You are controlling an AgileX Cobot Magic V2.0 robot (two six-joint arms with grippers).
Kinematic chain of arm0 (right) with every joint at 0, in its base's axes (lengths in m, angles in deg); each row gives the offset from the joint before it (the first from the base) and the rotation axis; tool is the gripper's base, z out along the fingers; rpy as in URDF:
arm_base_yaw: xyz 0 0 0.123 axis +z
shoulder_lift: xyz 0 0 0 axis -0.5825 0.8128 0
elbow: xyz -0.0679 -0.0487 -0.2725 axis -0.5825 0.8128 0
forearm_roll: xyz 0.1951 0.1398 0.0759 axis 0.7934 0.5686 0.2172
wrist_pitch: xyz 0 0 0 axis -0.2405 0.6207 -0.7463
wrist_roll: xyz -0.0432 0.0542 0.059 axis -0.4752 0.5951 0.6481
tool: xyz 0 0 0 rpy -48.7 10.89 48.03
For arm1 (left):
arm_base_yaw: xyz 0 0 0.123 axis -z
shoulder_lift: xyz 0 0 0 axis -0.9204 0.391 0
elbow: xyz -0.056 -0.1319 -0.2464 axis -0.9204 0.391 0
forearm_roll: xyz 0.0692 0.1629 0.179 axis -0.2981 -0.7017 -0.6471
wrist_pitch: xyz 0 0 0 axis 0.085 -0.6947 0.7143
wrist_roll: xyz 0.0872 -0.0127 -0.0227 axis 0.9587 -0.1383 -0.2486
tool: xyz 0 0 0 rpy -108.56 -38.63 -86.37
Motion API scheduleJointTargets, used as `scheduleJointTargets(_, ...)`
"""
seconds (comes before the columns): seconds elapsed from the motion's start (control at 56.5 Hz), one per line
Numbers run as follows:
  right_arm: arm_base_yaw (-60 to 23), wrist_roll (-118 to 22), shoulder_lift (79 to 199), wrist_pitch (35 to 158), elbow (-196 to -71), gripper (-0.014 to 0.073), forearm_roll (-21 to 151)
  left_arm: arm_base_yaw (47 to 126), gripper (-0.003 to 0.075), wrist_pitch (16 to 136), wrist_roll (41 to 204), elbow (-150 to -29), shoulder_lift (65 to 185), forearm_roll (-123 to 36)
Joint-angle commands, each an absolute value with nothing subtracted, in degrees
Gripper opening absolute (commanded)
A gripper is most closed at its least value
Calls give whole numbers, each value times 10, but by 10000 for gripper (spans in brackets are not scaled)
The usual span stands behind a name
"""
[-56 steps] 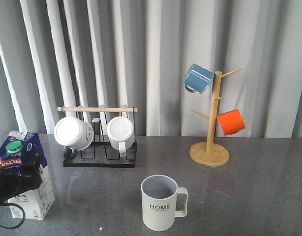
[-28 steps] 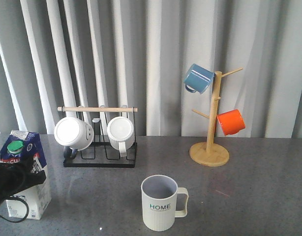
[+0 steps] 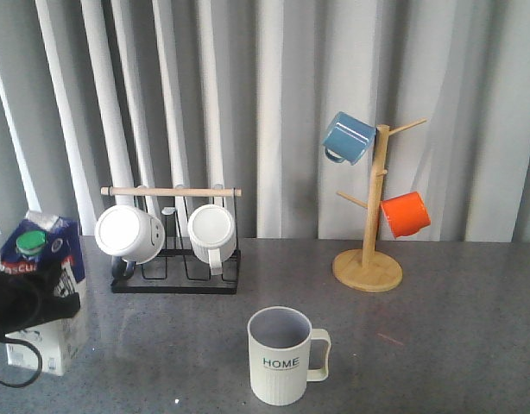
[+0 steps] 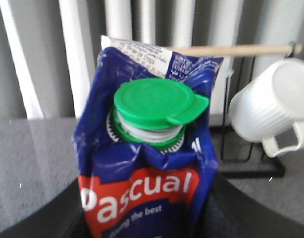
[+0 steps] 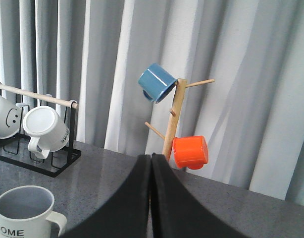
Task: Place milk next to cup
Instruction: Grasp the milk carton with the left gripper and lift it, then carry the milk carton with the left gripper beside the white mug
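Blue-white milk [image 3: 42, 285] tilted, far left; smooth HOME cup [image 3: 281, 355] upright, front centre.

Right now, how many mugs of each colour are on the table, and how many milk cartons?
White mugs on the black rack: 2
Cream HOME cup: 1
Blue mug: 1
Orange mug: 1
Milk carton: 1
Total: 6

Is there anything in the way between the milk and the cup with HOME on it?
Nothing visible. The milk is held just off the table at the left in the left gripper, and only bare grey table lies between it and the cup.
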State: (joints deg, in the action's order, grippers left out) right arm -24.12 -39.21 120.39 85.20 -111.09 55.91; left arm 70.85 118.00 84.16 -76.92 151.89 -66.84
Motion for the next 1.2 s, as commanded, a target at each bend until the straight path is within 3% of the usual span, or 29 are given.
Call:
scheduleJointTargets(0.0,-246,-392,1203,813,-1126,-8,557,719,-6,1223,816,-787,1429,-666)
scheduleJointTargets(0.248,-246,-392,1203,813,-1126,-8,557,723,-6,1135,771,-787,1308,-667)
scheduleJointTargets(0.478,-246,-392,1203,813,-1126,-8,557,723,-6,1038,771,-787,1267,-663)
scheduleJointTargets(0.655,-246,-392,1203,813,-1126,-8,557,751,-6,1003,905,-787,1267,-452)
scheduleJointTargets(0.938,-246,-392,1203,812,-1126,-8,557,928,-6,1185,1355,-787,1295,-22)
scheduleJointTargets(1.044,-246,-392,1203,812,-1126,-8,557,992,-6,1273,1376,-798,1337,30)
scheduleJointTargets(1.186,-246,-392,1203,812,-1126,-8,557,1052,-6,1281,1375,-842,1415,34)
